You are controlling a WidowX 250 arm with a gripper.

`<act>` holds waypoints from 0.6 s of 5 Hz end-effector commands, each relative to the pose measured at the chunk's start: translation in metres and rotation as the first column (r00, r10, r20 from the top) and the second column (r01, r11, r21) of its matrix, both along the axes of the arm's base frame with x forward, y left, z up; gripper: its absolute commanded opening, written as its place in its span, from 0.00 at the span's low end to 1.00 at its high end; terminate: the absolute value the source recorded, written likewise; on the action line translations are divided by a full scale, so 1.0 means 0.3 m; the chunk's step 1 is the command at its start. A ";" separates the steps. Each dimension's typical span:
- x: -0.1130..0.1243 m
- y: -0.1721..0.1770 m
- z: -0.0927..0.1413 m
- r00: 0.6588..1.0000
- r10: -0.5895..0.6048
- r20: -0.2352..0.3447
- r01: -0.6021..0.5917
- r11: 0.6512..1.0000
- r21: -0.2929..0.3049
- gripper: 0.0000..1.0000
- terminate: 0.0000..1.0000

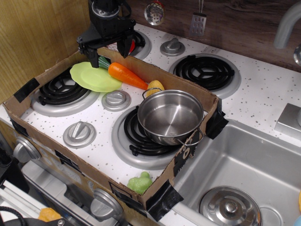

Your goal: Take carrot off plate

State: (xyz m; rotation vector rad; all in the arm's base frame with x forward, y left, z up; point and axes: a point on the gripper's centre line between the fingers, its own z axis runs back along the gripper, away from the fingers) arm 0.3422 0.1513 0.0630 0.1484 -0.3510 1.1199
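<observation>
The orange carrot (127,75) lies with its green stem end on the right edge of the lime-green plate (91,77) and its tip pointing right toward the pot. The plate rests on the far left burner inside a cardboard box. My gripper (107,47) hangs above and behind the carrot's stem end, fingers spread open and empty, not touching the carrot.
A steel pot (170,117) sits on the front burner, with a small yellow corn-like toy (155,86) just behind it. The cardboard box wall (188,89) surrounds the left stove area. A green toy (141,182) lies at the front corner. A sink (244,174) is at the right.
</observation>
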 end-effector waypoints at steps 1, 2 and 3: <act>0.001 0.023 -0.007 0.982 0.169 0.086 -0.163 0.984 -0.066 1.00 0.00; 0.009 0.027 -0.014 0.974 0.208 0.094 -0.200 0.976 -0.089 1.00 0.00; 0.008 0.033 -0.030 0.963 0.227 0.146 -0.213 0.971 -0.108 1.00 0.00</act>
